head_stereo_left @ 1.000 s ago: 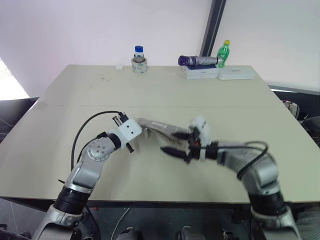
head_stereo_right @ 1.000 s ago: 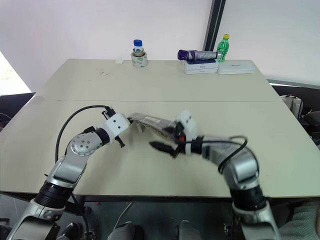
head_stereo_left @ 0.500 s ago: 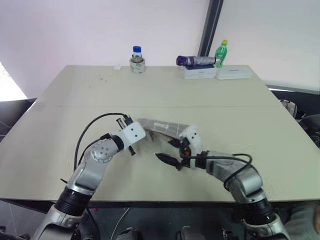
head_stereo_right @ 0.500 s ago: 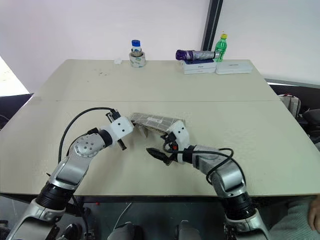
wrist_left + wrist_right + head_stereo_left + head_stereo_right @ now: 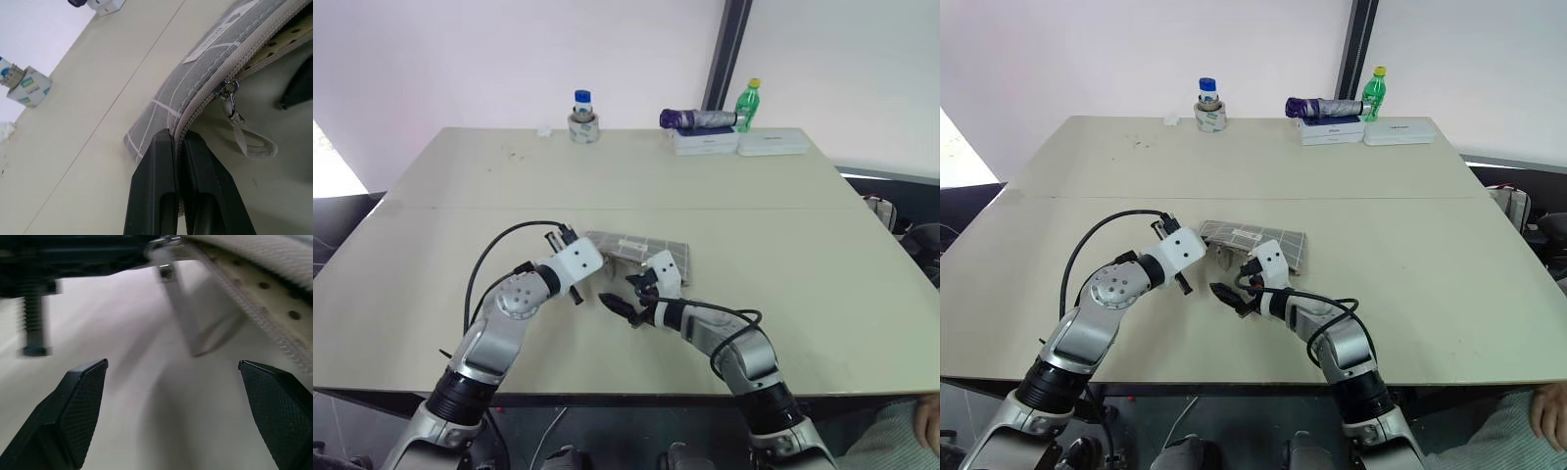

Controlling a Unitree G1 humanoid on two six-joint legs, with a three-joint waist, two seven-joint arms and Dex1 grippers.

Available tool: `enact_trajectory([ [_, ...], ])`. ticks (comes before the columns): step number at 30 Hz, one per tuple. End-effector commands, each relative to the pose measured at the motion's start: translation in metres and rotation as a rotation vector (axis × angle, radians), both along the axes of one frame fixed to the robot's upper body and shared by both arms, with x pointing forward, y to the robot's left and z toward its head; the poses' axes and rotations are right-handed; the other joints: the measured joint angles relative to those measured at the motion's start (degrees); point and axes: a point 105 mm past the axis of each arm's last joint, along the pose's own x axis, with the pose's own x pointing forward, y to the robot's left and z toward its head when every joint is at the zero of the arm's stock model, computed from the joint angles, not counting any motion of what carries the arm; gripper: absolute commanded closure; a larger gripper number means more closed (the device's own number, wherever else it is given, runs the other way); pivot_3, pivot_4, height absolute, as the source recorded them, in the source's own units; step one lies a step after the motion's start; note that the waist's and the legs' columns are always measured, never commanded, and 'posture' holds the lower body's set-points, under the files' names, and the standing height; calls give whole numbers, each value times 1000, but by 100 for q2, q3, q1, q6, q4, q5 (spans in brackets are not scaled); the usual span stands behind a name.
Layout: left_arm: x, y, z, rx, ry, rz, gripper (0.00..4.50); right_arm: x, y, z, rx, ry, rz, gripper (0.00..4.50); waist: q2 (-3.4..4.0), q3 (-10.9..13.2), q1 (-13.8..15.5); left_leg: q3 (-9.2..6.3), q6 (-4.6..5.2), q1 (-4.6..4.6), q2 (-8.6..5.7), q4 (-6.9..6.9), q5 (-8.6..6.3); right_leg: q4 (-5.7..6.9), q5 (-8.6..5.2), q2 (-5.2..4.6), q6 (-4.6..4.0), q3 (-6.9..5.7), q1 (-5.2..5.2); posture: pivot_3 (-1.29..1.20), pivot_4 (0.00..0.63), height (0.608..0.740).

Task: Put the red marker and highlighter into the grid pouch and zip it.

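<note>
Compared to a second ago, the right gripper (image 5: 1231, 297) has slid in leftward and a bit farther, so now it sits right under the near edge of the grid pouch (image 5: 1268, 240), by the pull cord (image 5: 247, 142). The left arm basically hasn't budged. The left gripper (image 5: 178, 147) is pinched tight on the pouch's left end at the zipper seam, reaching in from the left and pointing right. The right one points left, fingers (image 5: 80, 391) spread wide, holding nothing. The pouch sits mid-table (image 5: 783, 225), near side lifted.
</note>
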Motion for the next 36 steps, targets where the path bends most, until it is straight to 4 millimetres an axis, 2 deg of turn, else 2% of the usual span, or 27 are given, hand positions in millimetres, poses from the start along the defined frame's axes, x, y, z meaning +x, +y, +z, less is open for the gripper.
enact_trajectory([
  [1, -5, -7, 16, -10, -59, -27, 4500, 4, 9, 21, 45, -83, 11, 67, 0, 0, -4, 0, 0, 0, 1, 0, 0, 0, 0, 0, 0, 0, 0, 0, 150, 740],
  [7, -7, -9, 16, -14, -58, -29, 4500, 11, 18, 24, 46, -120, -17, 67, 0, 0, -6, 0, 0, 0, 1, 0, 0, 1, 0, 0, 0, 0, 0, 0, 150, 740],
  [8, -7, -9, 16, -14, -58, -30, 4500, 12, 20, 25, 62, -116, -13, 297, 0, 0, -7, 0, 0, 0, 1, 0, 0, 1, 0, 0, 0, 0, 0, 0, 150, 740],
  [10, -7, -9, 16, -15, -60, -29, 4500, 12, 21, 24, 66, -107, -6, 953, 0, 0, -7, 0, 0, 0, 1, 0, 0, 1, 0, 0, 0, 0, 0, 0, 150, 740],
  [13, -6, -8, 16, -14, -60, -26, 4500, 12, 21, 23, 59, -105, 3, 2434, 0, 0, -5, 1, 0, 0, 1, 0, 0, 0, 0, -1, 0, 0, 0, 0, 150, 740],
  [15, -6, -7, 15, -12, -60, -21, 4500, 10, 20, 22, 59, -108, 11, 3641, 0, 0, -9, 1, 0, 0, 1, 0, 0, 0, 0, -1, 0, 0, 0, 0, 150, 740],
  [17, -6, -6, 14, -4, -60, -18, 4500, 11, 17, 22, 69, -97, -1, 4470, 0, 0, -9, 0, 0, 0, 1, 0, 0, 1, 0, -1, 0, 0, 0, 0, 150, 740],
  [21, -4, 0, 14, 20, -71, 9, 4500, 6, 9, 25, 56, -107, 6, 4470, 0, 0, 1, 1, 0, 0, 1, 0, 0, 1, 0, -1, 0, 0, 0, 0, 150, 740],
  [26, -2, 18, 9, 97, -83, 46, 4500, -9, -15, 24, 3, -97, 38, 4470, 0, 0, 0, 0, 0, 0, 1, -1, 0, 0, 0, -2, 0, 0, 0, 0, 150, 740],
  [28, 0, 27, 6, 101, -78, 70, 4500, -16, -29, 20, -56, -100, 69, 4470, 0, 0, 3, 0, 0, 0, 1, -1, 0, 0, 0, -2, 0, 0, 0, 0, 150, 740],
  [32, 1, 42, 1, 137, -71, 95, 4500, -14, -62, 18, -112, -83, 36, 4470, 0, 0, 7, 0, 0, 0, 0, -1, 0, 0, 0, -2, 0, 0, 0, 0, 150, 740],
  [36, 2, 52, 1, 142, -74, 106, 4500, -4, -102, 15, -200, -86, -34, 4470, 0, 0, 12, 0, 1, 0, 0, -1, 0, 0, 0, -1, 0, 0, 0, 0, 150, 740],
])
